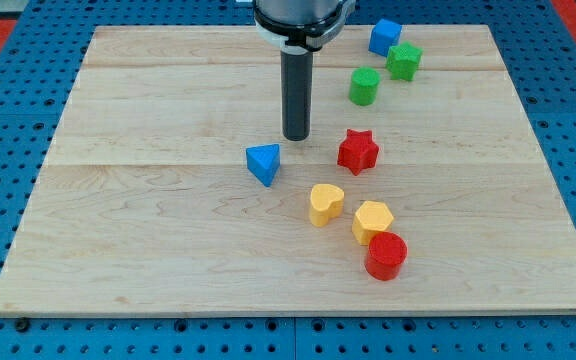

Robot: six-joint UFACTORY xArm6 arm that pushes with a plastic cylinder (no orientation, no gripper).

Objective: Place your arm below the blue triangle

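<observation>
sitting lower-left of my tip (296, 137): blue triangle (264, 163)

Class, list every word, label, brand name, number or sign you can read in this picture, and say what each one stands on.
None: no readable text appears on the wooden board, on the rod above my tip, or on any block, such as the blue triangle.

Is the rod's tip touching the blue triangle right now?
Apart. The camera view shows bare wood between my tip and the blue triangle, which sits toward the view's lower left.
</observation>
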